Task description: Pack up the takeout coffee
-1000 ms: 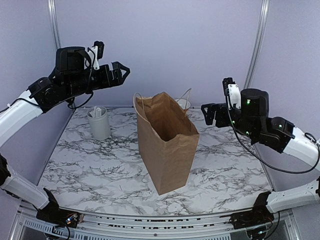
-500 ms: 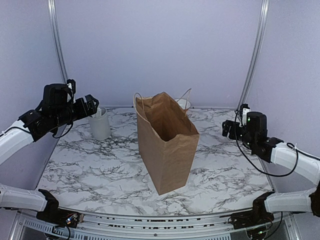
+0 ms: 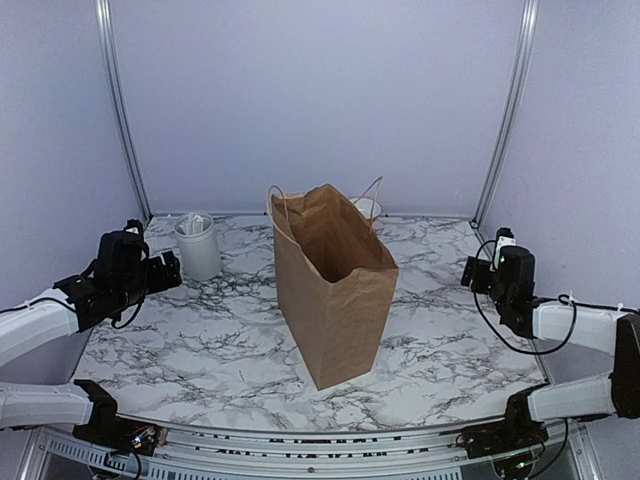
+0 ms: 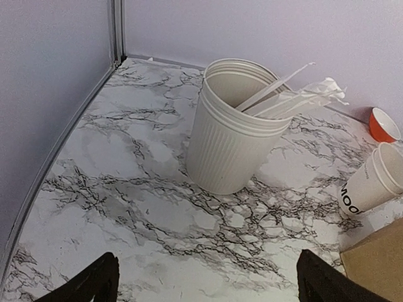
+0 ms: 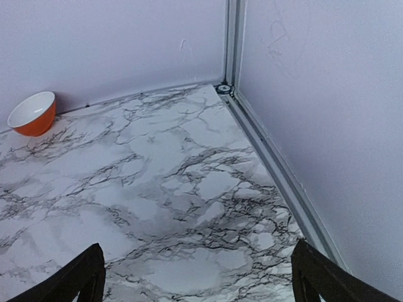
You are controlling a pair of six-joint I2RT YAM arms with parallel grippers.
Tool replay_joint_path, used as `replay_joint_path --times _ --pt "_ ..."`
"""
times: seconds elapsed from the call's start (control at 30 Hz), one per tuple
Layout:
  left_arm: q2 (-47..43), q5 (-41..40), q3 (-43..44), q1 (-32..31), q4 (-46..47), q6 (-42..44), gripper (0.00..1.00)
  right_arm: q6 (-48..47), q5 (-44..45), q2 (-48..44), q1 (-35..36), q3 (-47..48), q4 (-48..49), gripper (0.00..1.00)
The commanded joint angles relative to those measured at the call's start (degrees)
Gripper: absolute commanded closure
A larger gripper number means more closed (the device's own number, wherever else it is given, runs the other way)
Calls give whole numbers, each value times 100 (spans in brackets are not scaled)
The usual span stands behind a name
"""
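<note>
Black-fingered left gripper (image 3: 165, 271) is positioned low at the left of the frame, jaws spread wide, nothing held. It is set well apart from the bag, likely so the mouth is left unobstructed. Just beyond it, the ribbed white utensil holder (image 4: 236, 129) is stood upright on the marble table (image 3: 200, 340), with white utensils (image 4: 296, 97) leaned out to the right. Further right, a lidless cup (image 4: 373, 185) with dark lettering is seen near the bag's corner.

Mid-frame, the brown paper bag (image 3: 335, 285) is stood upright with mouth open and handles up. It is placed between both arms, presumably so either can load from above.

Takeout coffee: no black-lidded cup is shown in any view. The bag's floor is hidden by its walls, so whether the coffee is inside cannot be told.

An orange bowl (image 5: 31, 113) is parked by the back wall. The right gripper (image 3: 472, 272) is positioned low at the right, jaws spread, empty.

Tall bag walls and handles are judged the main obstruction to any reach.
</note>
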Motion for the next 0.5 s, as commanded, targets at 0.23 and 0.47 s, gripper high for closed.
replay_joint_path --times 0.23,0.47 --pt "-538 -479 -737 74 1034 394 1 -858 282 897 -706 -1021 3325 0" --pt "-231 -687 -834 141 1141 326 1 -1157 60 1873 -743 -1272 5305 0"
